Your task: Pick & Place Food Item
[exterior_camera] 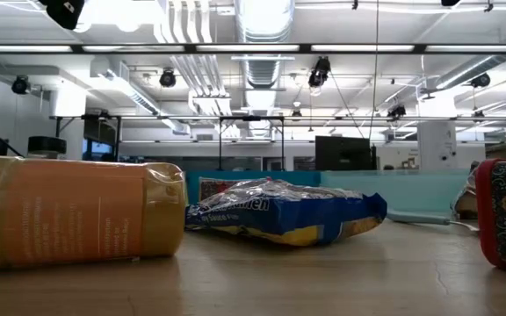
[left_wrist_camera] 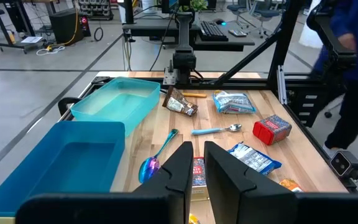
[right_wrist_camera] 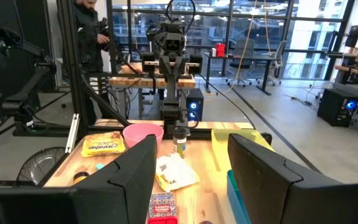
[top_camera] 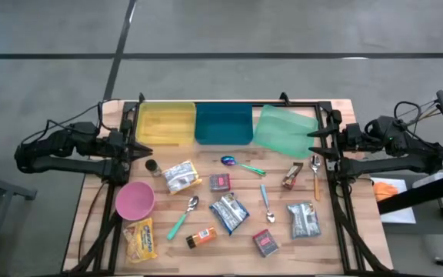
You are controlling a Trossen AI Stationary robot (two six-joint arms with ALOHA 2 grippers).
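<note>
Left gripper [top_camera: 146, 151] parked at table's [top_camera: 329, 245] left edge, fingers nearly closed, empty; right gripper [top_camera: 312, 144] at right edge, half open, empty; food packets [top_camera: 229, 212] lie mid-table.

Robotics lab — open-plan hall, exposed ceiling ducts [exterior_camera: 262, 26], monitor desks [right_wrist_camera: 241, 59], office chairs — concrete floor [top_camera: 283, 27].
</note>
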